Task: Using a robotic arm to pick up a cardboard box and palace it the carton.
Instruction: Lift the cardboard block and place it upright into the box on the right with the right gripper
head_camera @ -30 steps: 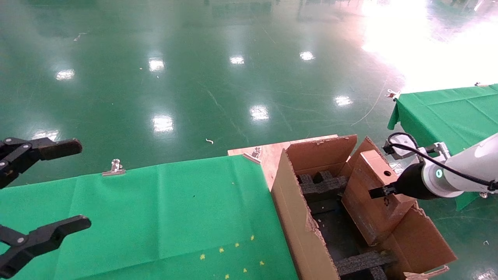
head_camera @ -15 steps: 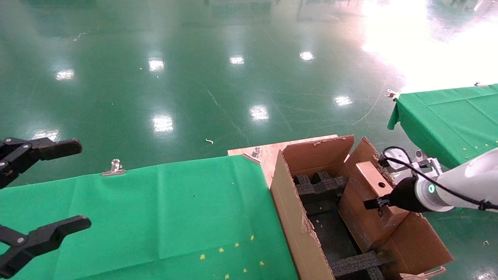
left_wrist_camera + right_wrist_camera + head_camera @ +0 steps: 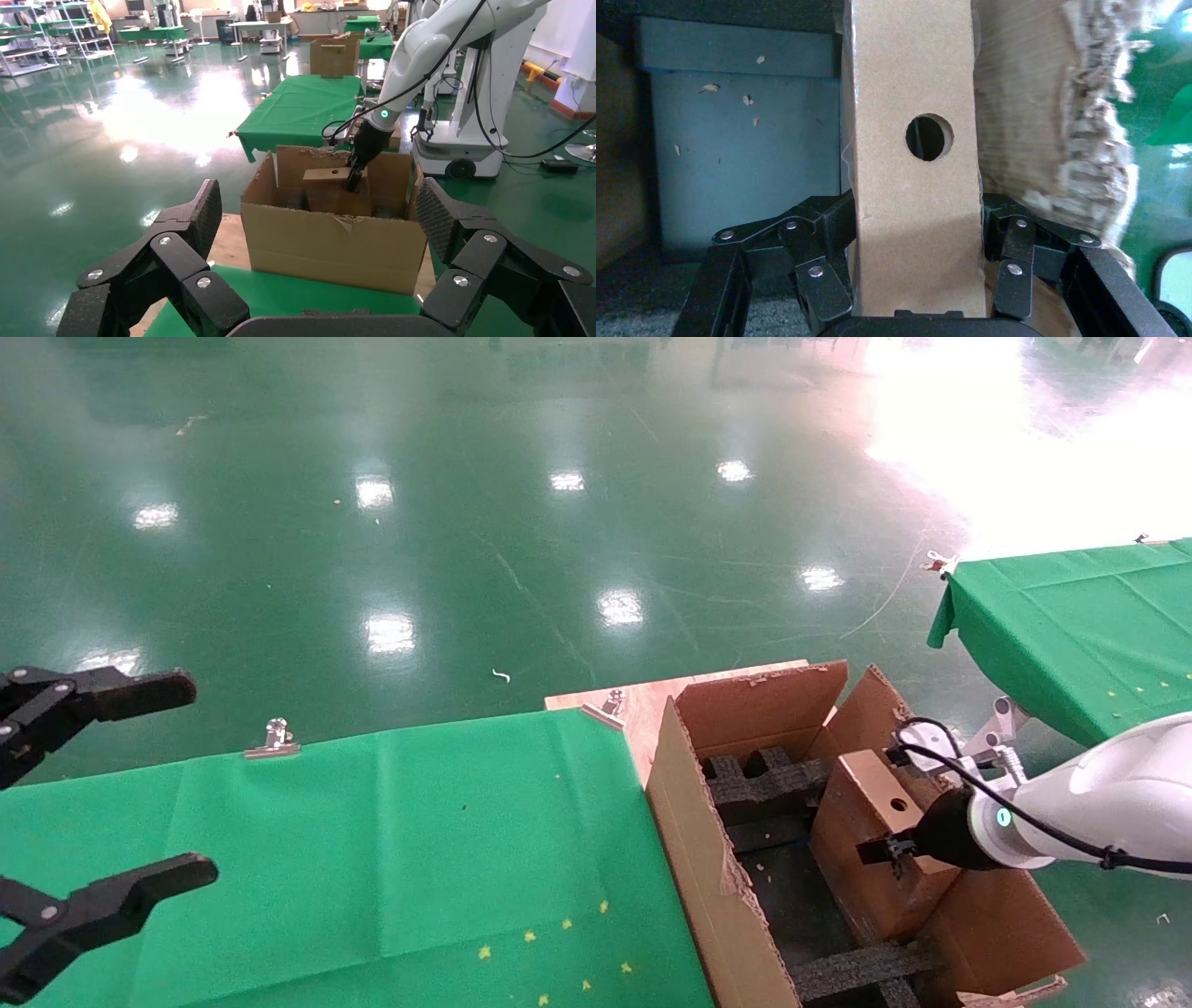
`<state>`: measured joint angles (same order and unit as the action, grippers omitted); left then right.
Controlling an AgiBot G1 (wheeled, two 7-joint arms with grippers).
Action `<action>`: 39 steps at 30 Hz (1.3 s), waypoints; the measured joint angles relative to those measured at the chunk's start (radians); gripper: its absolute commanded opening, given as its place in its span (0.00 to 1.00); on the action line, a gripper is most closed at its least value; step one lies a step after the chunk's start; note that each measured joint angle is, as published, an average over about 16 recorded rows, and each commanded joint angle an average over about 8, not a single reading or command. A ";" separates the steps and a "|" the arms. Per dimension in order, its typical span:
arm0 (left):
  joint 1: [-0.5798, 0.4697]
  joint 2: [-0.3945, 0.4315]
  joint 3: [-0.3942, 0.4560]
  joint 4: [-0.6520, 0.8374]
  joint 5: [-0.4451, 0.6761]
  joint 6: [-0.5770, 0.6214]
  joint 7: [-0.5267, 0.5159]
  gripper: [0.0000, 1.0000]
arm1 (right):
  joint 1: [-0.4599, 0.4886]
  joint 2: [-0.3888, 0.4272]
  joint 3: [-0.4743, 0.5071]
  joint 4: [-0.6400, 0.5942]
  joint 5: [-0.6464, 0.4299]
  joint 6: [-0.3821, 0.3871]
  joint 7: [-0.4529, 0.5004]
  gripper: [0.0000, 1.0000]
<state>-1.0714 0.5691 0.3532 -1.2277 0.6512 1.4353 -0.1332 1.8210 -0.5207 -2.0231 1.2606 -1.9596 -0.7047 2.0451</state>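
The white robotic arm's right gripper (image 3: 885, 851) is shut on the small cardboard box (image 3: 852, 864), gripping its narrow face near the round hole. The box stands on edge, tilted, partly down inside the carton (image 3: 689, 840) along its right side. In the right wrist view the fingers (image 3: 835, 221) clamp both sides of the box (image 3: 912, 84), with the carton's ragged flap (image 3: 1046, 126) beside it. The left wrist view shows the carton (image 3: 330, 246), the box (image 3: 327, 196) and the right gripper (image 3: 353, 181) farther off. My left gripper (image 3: 200, 780) is open and empty at the far left.
Black foam inserts (image 3: 768, 782) cross the carton at its far and near ends. The carton stands on a wooden board (image 3: 652, 705) beside a green-clothed table (image 3: 372, 840) held by metal clips (image 3: 275, 740). A second green table (image 3: 1071, 617) is at the right.
My right gripper has moved down and slightly left with the box, sinking it deeper into the carton. The left arm has not moved.
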 measured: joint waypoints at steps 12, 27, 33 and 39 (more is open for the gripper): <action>0.000 0.000 0.000 0.000 0.000 0.000 0.000 1.00 | -0.066 -0.040 -0.011 -0.084 0.086 0.039 -0.069 0.00; 0.000 0.000 0.000 0.000 0.000 0.000 0.000 1.00 | -0.102 -0.064 -0.014 -0.131 0.155 0.046 -0.121 1.00; 0.000 0.000 0.000 0.000 0.000 0.000 0.000 1.00 | -0.096 -0.063 -0.012 -0.128 0.154 0.043 -0.122 1.00; 0.000 0.000 0.000 0.000 0.000 0.000 0.000 1.00 | -0.082 -0.058 -0.010 -0.119 0.146 0.038 -0.122 1.00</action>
<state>-1.0711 0.5691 0.3531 -1.2274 0.6510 1.4351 -0.1332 1.7391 -0.5784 -2.0330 1.1421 -1.8137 -0.6670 1.9231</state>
